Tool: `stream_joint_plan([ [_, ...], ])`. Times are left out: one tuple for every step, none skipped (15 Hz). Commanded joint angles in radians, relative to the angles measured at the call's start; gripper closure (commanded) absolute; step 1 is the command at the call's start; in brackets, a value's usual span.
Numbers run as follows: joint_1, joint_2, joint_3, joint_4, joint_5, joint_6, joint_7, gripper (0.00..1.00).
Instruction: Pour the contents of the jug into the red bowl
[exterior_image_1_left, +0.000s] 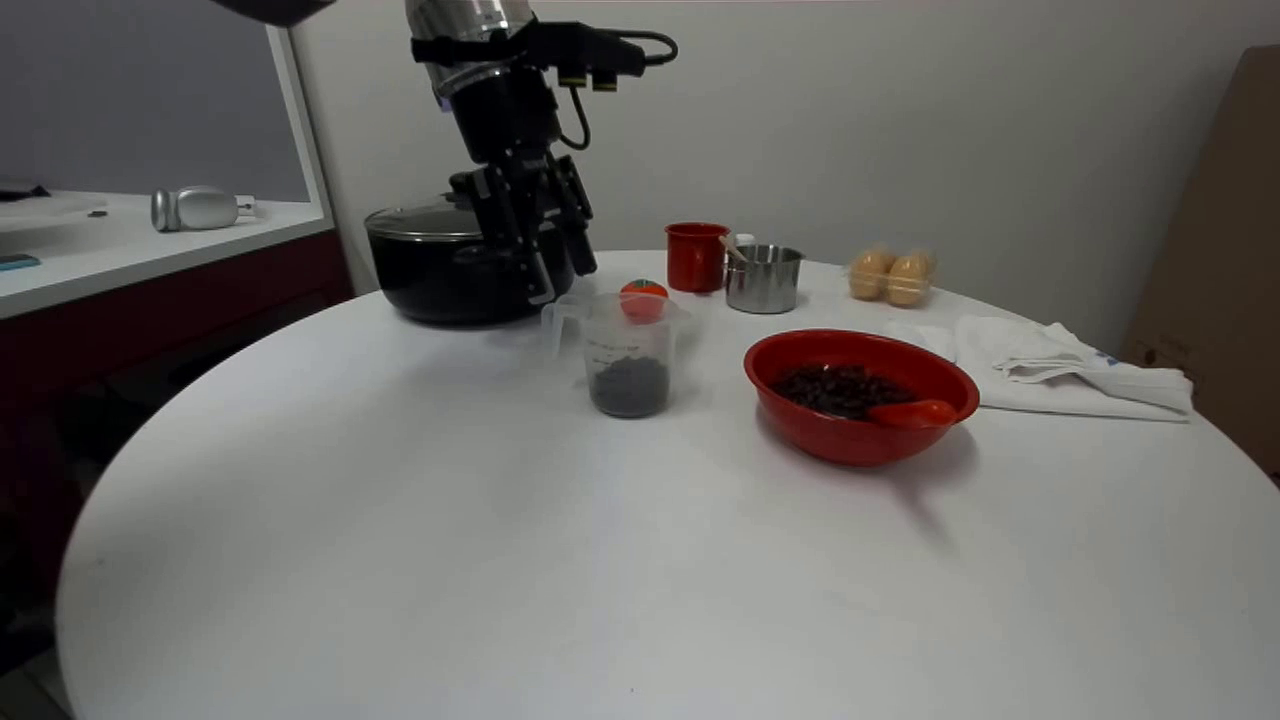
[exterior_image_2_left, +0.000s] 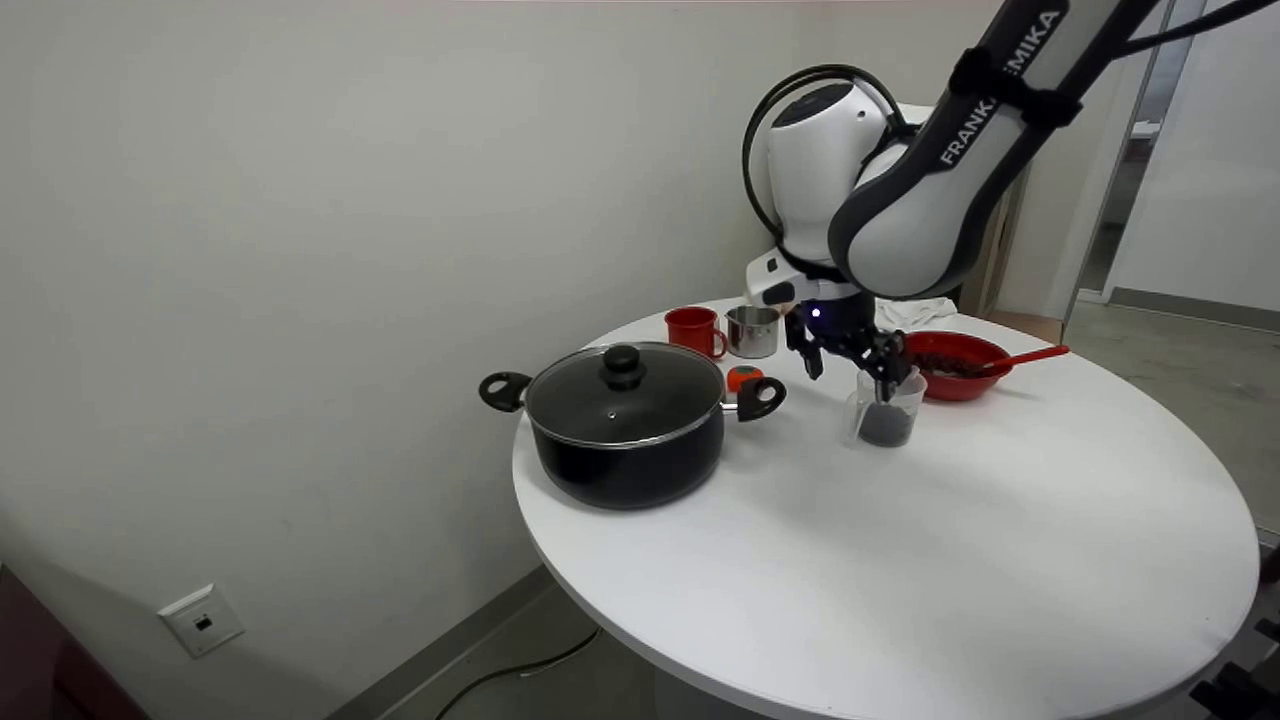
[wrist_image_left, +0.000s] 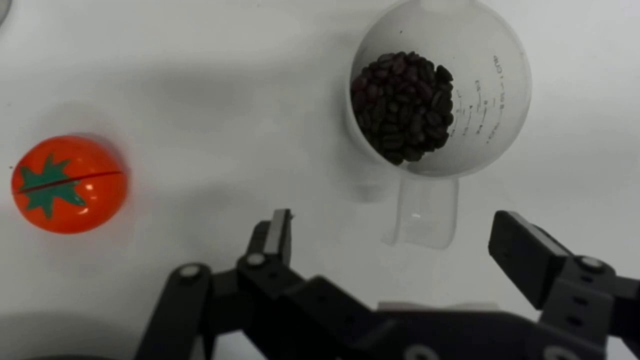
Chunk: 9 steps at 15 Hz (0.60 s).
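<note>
The wrist view's top edge crops the rim of the small clear plastic jug (wrist_image_left: 467, 70); a curved grey sliver (wrist_image_left: 4, 7) in the top left corner is too cut off to name. In an exterior view the black two-fingered gripper (exterior_image_1_left: 562, 281) hides part of the black glass-lidded pot (exterior_image_1_left: 430, 280), and the rounded brown eggs (exterior_image_1_left: 908, 282) are blurred.

Bright red on the wide, shallow, shiny bowl (exterior_image_1_left: 850, 445). Clear, with thin dark lines and letters, on the small, round plastic jug (wrist_image_left: 475, 90). Nearly black on the jug's heap of little beans (wrist_image_left: 400, 107). Orange-red with a green star and a dark stripe on the round, shiny tomato (wrist_image_left: 70, 185). Black with grey spots on the two-fingered gripper (wrist_image_left: 395, 227). Plain white on the round counter (exterior_image_1_left: 500, 560).
</note>
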Motion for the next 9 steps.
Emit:
stream_joint_plan([
  [0.001,0.062,-0.009,0.049,0.002,0.016,0.021,0.00],
  [0.000,0.072,-0.010,0.053,0.002,0.015,0.022,0.00],
  [0.000,0.080,-0.010,0.056,0.004,0.014,0.023,0.20],
  [-0.003,0.086,-0.008,0.059,0.007,0.013,0.020,0.26],
  [-0.005,0.090,-0.007,0.062,0.008,0.012,0.020,0.32],
  [-0.006,0.092,-0.007,0.063,0.010,0.011,0.021,0.40],
  [-0.009,0.089,-0.005,0.060,0.012,0.009,0.018,0.47],
  [-0.010,0.083,-0.006,0.055,0.010,0.010,0.019,0.56],
  [-0.012,0.076,-0.005,0.048,0.008,0.011,0.018,0.63],
])
